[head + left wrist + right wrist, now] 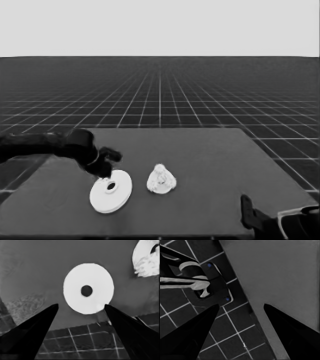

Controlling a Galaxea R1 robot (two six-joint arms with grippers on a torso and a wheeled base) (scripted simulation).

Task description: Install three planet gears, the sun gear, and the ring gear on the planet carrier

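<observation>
The larger round part point(110, 191) lies flat near the left front of the table point(215, 155), and the left gripper point(106, 167) hangs just over its far edge. Just beside it to the right sits the smaller round part point(161, 181), which looks lumpy on top, as if small gears point(160, 174) are already seated on it (I cannot count them from here). So I judge that the step in hand is to pick up the ring gear, which must go on top of that pile.

In the left wrist view the left gripper point(81, 305) has its two black fingers spread wide, holding nothing. The larger round part point(88, 288) lies between and beyond the tips; the right finger point(111, 311) seems just at the rim, though I cannot tell if it truly touches. The smaller round part point(147, 258) shows in the corner.

To do this well, I think the fingers should come down on both sides of the small raised collar around the centre hole, with the collar centred between them, and close evenly so it does not tip or slide. It should then be lifted level and lowered straight onto the gears, without pushing the pile sideways.

The right gripper point(247, 210) is parked at the near right corner of the table, its fingers apart and empty.
</observation>
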